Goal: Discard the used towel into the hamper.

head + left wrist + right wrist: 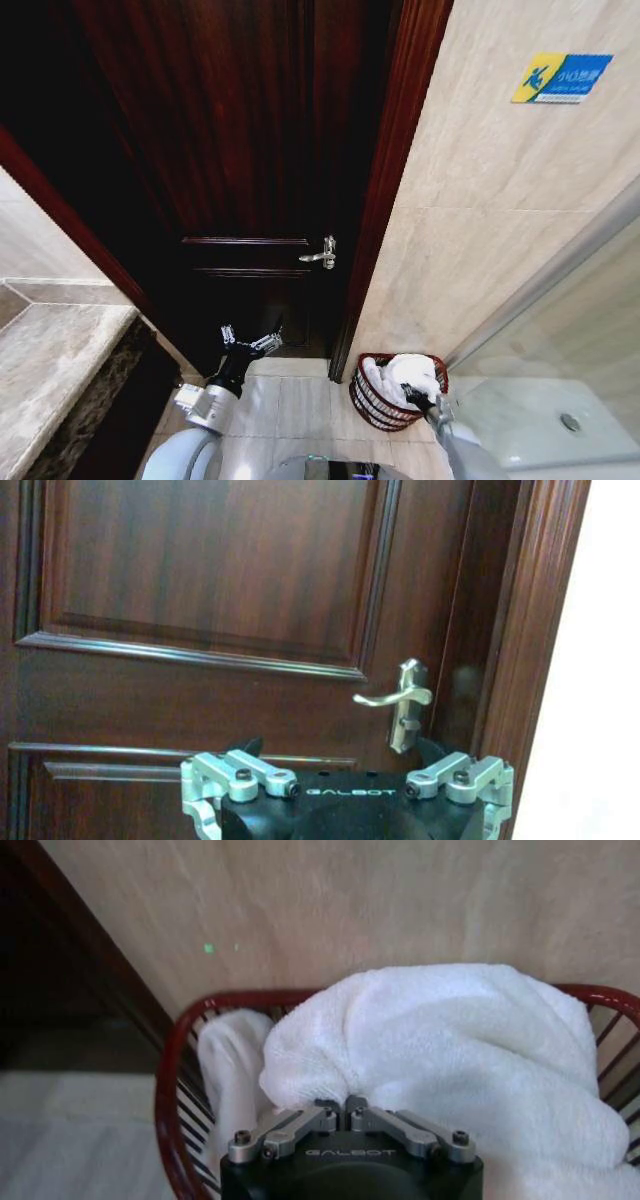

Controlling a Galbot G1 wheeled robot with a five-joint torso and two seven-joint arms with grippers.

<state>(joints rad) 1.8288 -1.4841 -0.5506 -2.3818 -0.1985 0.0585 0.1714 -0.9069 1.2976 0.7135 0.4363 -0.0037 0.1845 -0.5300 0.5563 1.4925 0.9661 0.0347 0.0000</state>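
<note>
Over the hamper [372,398], the right gripper [344,1102] clenches the towel [450,1057]; releasing seems next, the left gripper [250,341] spread wide beside it.

Hamper [375,400] on tiled floor [290,410]

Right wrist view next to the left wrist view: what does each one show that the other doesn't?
The right wrist view alone shows the white towel bulging over the red-brown hamper against a beige tiled wall, with the right gripper shut on a fold of the towel. The left wrist view alone shows the dark wooden door and its silver door handle, with the left gripper spread open and holding nothing. Both share a black gripper body with metal fingers at the bottom of the picture.
</note>
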